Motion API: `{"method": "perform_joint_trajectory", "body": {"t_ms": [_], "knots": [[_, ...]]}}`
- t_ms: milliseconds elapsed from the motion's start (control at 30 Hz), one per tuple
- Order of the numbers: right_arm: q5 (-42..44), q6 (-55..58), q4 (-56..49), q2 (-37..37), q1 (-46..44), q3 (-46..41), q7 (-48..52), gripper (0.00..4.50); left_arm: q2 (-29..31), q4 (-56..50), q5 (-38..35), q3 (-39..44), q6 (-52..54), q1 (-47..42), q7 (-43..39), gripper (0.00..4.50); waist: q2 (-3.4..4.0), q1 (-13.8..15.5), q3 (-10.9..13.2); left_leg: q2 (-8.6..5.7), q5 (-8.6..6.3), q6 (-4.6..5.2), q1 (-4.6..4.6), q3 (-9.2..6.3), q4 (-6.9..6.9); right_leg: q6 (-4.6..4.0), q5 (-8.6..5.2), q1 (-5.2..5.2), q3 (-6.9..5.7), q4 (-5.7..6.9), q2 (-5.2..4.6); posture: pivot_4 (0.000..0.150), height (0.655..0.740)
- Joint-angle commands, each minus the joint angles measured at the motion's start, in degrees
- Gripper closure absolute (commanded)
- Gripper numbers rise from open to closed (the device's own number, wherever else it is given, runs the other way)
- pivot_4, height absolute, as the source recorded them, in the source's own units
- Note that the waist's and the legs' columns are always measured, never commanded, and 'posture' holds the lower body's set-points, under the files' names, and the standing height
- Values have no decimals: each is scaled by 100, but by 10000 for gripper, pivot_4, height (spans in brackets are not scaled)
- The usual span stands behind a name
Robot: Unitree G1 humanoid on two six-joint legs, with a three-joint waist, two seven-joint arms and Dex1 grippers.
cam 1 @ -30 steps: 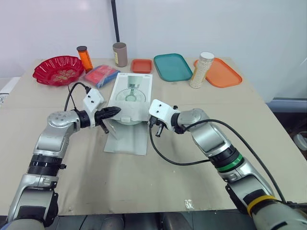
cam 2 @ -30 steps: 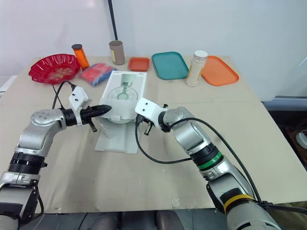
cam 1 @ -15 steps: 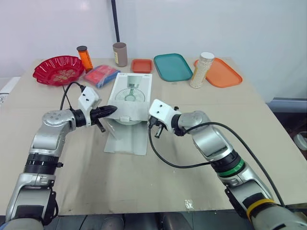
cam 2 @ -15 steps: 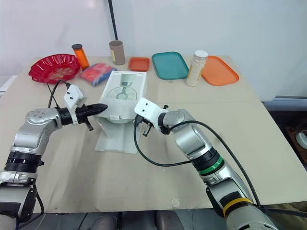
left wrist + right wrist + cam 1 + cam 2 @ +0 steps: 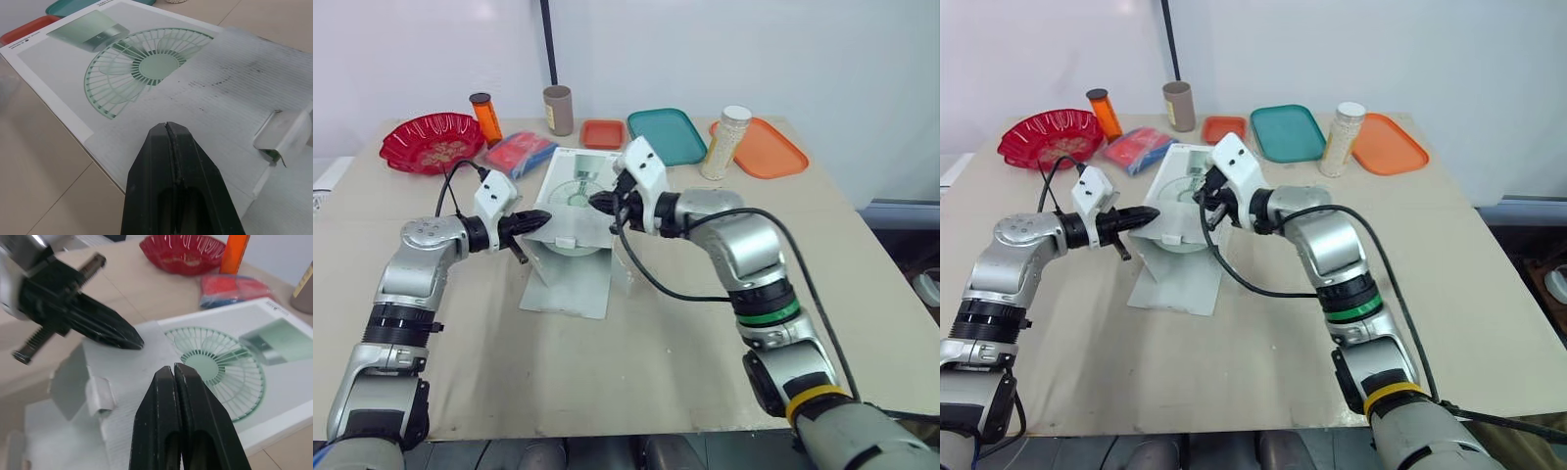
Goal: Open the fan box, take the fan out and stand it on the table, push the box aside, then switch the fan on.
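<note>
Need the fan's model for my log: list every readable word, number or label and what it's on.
No text is readable.
White cardboard fan box: one line of small print near one corner, too small to read.
Brown cylindrical canister: any label too small to read.

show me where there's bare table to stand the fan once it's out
Widest bare table: right of the fan box, nearer than the orange tray and jar. Also the near strip in front of the box. Crowded: far edge, red bowl to orange tray.
</note>
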Motion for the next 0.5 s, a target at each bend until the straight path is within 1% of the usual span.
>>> {"method": "perform_joint_trajectory", "body": {"t_ms": [33,133,233,300,500], "knots": [[-251,-511,446,92,-49,172,-172,44580,179,-528,-101,181,150,-41,25,45000,0,0,0,-1,0,0,-4,1,0,0,0,-4,0,0,-1,1500,7400],[-303,-621,634,127,1,229,-167,44580,310,-916,-184,218,340,77,-7,45000,0,1,0,0,1,-1,-3,0,1,0,0,-5,0,5,-1,1500,7400],[-373,-676,691,117,44,256,-159,44580,568,-1704,-383,157,568,395,-308,45000,0,-5,0,2,1,-2,2,0,1,0,0,-4,1,7,2,1500,7400],[-389,-706,718,128,45,251,-153,44580,756,-2014,-256,-29,537,603,-440,45000,0,-11,0,5,1,-2,4,1,0,0,0,-3,4,7,6,1500,7400],[-350,-733,775,195,20,195,-118,44580,1012,-2440,96,-420,421,987,-531,45000,0,3,0,3,1,-2,5,1,0,0,0,-1,4,7,5,1500,7400]]}}
